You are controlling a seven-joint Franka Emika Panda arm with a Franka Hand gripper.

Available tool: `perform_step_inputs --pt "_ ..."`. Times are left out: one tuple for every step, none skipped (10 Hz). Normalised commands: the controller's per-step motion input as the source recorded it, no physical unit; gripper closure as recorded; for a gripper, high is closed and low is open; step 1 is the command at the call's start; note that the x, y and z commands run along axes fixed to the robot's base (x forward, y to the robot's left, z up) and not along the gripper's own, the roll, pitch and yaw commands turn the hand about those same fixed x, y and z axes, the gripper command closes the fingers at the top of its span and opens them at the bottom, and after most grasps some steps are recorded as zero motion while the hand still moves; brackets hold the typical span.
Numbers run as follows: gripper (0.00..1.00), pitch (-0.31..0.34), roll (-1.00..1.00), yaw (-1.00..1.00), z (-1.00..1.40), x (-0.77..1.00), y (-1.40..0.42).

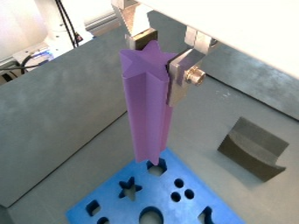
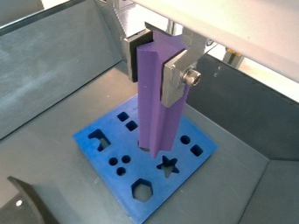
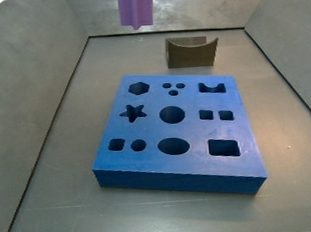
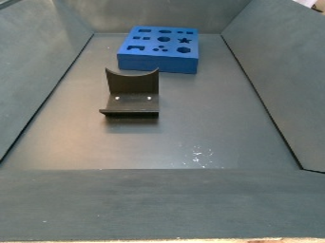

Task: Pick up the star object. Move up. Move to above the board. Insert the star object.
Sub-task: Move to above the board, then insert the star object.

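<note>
In both wrist views the gripper (image 1: 160, 54) pinches the star object (image 1: 147, 105) near its top; the prism hangs upright below the fingers (image 2: 177, 77), over the board (image 2: 114, 161).

In a side view only the prism's lower end (image 3: 135, 4) shows, high above the board (image 3: 174, 155). The robot should probably centre it over the star hole (image 3: 132, 113), match the ridges, then lower slowly.
</note>
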Motion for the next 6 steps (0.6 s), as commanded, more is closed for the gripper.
perform_step_inputs --pt "1.00 0.116 0.01 0.01 0.05 0.04 -0.17" --pt "1.00 0.000 0.00 0.00 0.00 -0.07 0.00" --pt "1.00 -0.021 0.04 0.00 0.00 -0.21 -0.07" --pt "1.00 -0.006 -0.03 0.04 -0.06 0.00 -0.10" --pt "1.00 -0.141 0.00 -0.43 -0.35 -0.05 -0.08" --pt "1.00 -0.050 0.01 -0.87 -0.62 0.22 -0.05"
